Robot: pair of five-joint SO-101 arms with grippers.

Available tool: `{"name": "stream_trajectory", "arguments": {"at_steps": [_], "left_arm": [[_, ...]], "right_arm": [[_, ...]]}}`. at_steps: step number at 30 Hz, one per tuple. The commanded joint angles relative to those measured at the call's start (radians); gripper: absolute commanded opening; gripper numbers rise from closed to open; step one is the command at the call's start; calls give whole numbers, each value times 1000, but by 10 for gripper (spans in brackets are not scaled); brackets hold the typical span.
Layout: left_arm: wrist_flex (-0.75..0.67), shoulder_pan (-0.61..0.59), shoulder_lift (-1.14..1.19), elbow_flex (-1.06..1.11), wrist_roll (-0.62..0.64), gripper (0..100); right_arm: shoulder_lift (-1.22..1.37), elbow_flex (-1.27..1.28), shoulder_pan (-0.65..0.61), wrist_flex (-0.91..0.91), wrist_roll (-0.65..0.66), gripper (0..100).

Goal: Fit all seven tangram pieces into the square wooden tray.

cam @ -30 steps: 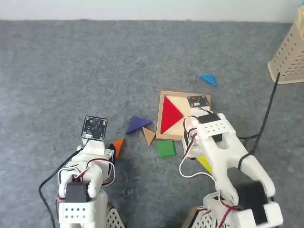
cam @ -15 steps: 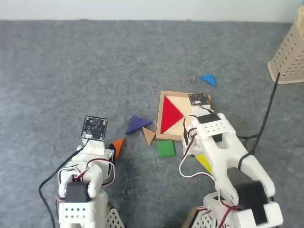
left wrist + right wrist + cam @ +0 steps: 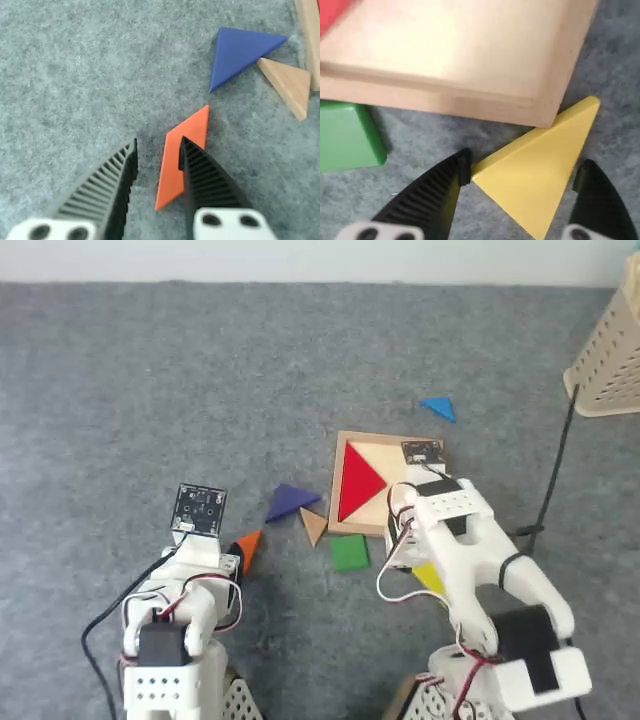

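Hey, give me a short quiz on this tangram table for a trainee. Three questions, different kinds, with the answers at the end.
1. True or false: the red triangle lies inside the wooden tray.
2. What colour is the tangram piece between the open fingers of the right gripper? A green, B yellow, C blue.
3. Fill in: the orange piece beside the left gripper has the shape of a ___.
Key: 1 true; 2 B; 3 parallelogram.
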Motion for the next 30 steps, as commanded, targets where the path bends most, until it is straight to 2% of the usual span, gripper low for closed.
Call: {"name": "stream_trajectory", "arguments": {"at_steps": [1,6,12,20,28,30], "left_arm": [[6,2,-15,-5,5,133],[6,0,-15,-5,5,133],[6,0,-15,-5,5,133],[6,0,-15,-5,5,133],[6,0,-15,-5,5,133],[6,0,-15,-5,5,133]], "right_arm": [[27,-43,45,-5,-14,328],[45,-44,48,-12,-14,323],[44,-46,50,-8,-14,234],[35,-57,51,31,21,231],[-228,-44,48,125,46,231],[-292,-25,44,130,86,231]]}}
